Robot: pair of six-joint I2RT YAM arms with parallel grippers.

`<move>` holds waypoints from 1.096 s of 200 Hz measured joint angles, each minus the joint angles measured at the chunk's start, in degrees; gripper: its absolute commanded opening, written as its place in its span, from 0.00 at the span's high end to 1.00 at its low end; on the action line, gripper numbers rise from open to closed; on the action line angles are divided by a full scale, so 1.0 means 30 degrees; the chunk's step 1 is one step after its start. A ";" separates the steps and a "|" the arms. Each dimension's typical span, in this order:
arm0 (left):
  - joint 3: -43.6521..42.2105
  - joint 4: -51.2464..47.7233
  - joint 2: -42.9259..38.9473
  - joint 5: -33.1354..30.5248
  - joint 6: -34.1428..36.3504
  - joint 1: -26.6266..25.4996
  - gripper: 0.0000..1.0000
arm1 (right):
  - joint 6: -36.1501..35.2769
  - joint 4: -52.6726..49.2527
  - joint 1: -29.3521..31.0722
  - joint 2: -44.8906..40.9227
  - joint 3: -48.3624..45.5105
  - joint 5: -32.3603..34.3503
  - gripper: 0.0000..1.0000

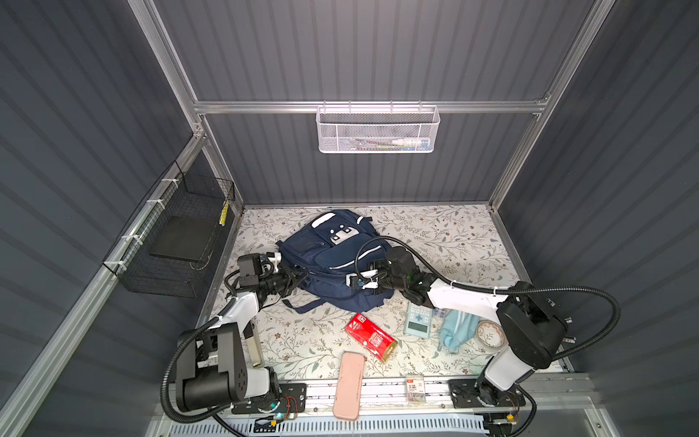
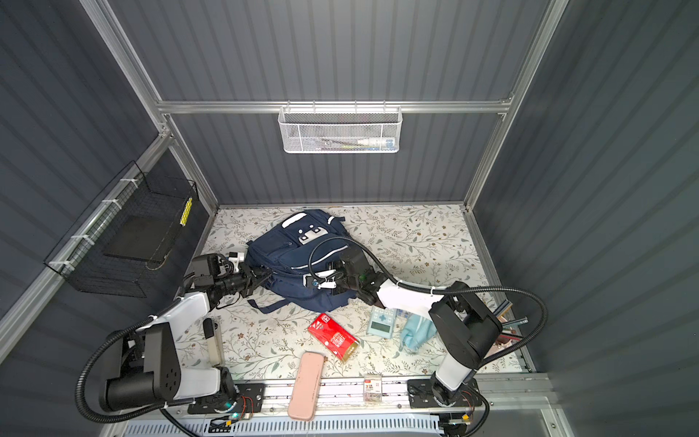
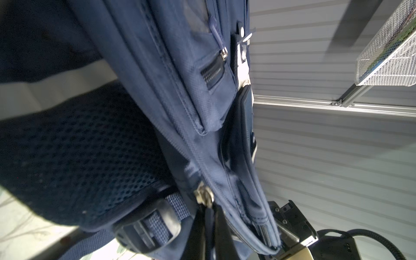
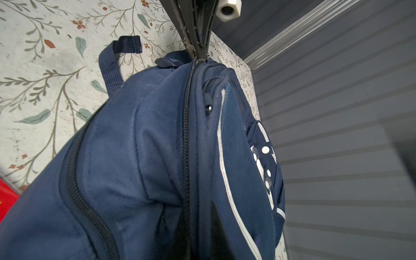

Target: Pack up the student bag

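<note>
One bag [image 1: 329, 261]: navy, lay on floral mat [image 1: 454, 242], 11 o'clock of centre.
Left gripper [image 4: 197, 53]: pressed together, pinching bag's zip seam at its 8 o'clock edge.
Right gripper [image 3: 279, 245]: pressed together, pinching bag at its 4 o'clock edge.
Red box [image 1: 370, 336]: 5 o'clock of bag, apart.

Both arms reach inward, L pincer [image 1: 301, 276] & R pincer [image 1: 351, 282] clamped shut.

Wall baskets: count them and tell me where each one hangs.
2. A white mesh basket hangs on the back wall. A black wire basket hangs on the side wall, at the left of both top views. No others show.
</note>
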 measured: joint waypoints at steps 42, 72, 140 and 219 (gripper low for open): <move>0.0495 0.0007 0.0481 -0.0102 0.0612 -0.0146 0.94 | 0.0182 0.0699 -0.0219 -0.0124 -0.0510 -0.0109 0.98; 0.0525 0.0656 0.0488 -0.1821 0.0860 -0.0073 0.73 | 0.0940 0.0291 -0.0401 -0.0350 -0.0576 -0.0437 0.63; -0.1107 0.0940 -0.2973 -0.5697 0.1013 -0.2790 0.27 | 0.5297 -0.0911 -0.0175 -0.3789 -0.0860 0.1122 0.22; 0.2623 -0.5909 -0.6768 -0.9865 0.5799 -0.8160 0.27 | 1.8965 -0.8546 -0.0510 -0.7300 -0.0044 0.6717 0.05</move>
